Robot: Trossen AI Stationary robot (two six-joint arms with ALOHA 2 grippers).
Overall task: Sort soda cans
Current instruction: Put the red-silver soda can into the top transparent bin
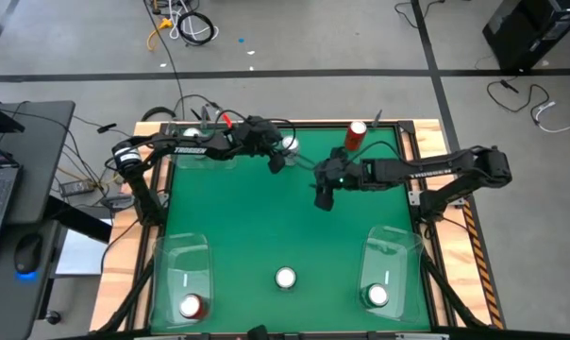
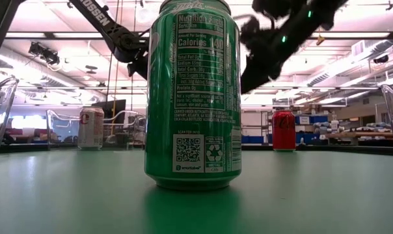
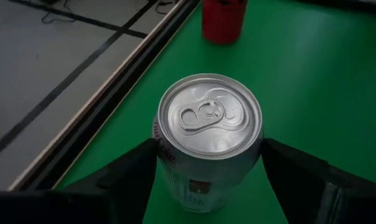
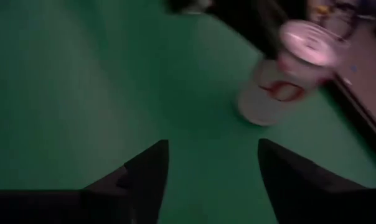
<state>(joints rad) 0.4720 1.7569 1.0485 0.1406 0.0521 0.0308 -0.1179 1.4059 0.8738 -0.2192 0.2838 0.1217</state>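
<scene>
The left claw (image 1: 283, 151) is at the far edge of the green surface (image 1: 266, 227), its fingers (image 3: 129, 171) spread on either side of an upright silver metal can (image 3: 208, 134), not clenched on it. The right claw (image 1: 323, 196) hangs over mid-surface, released and empty. A red cylindrical can (image 1: 357, 134) stands at the far edge. A green can (image 1: 285, 278) stands at the near edge, between two clear plastic bins (image 1: 183, 274), each holding one can.

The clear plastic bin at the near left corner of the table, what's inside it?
The clear plastic bin holds one upright red soda can with a silver top. Seen from above, only the lid shows clearly; nothing else appears inside.
</scene>
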